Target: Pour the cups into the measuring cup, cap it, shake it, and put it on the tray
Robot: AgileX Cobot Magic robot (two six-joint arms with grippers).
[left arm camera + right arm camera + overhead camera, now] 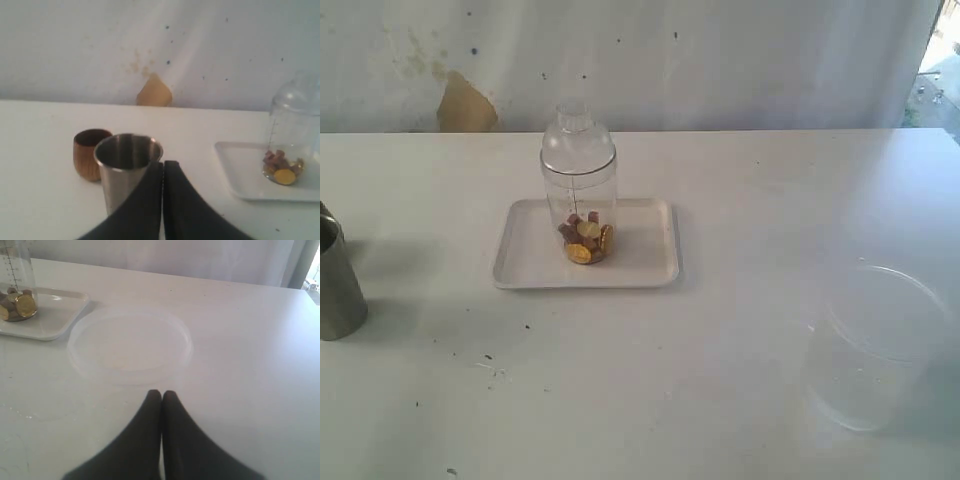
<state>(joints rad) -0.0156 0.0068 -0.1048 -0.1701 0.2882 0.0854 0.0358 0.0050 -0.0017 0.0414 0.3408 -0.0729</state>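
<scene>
Clear container [875, 345], capped measuring cup [579, 200] on tray [640, 262], black scale [14, 269] unreadable

A broad white table [770, 180] fills the near and middle ground, its matte top marked with a few dark specks [488, 357] near the left front. Behind its far edge rises a pale, blotchy wall [720, 60], dotted with small dark spots and bearing a tan patch [465, 105] low on the far left (paint or paper, it is hard to tell). Daylight enters from a window [940, 70] at the far right, washing that side of the tabletop bright.
</scene>
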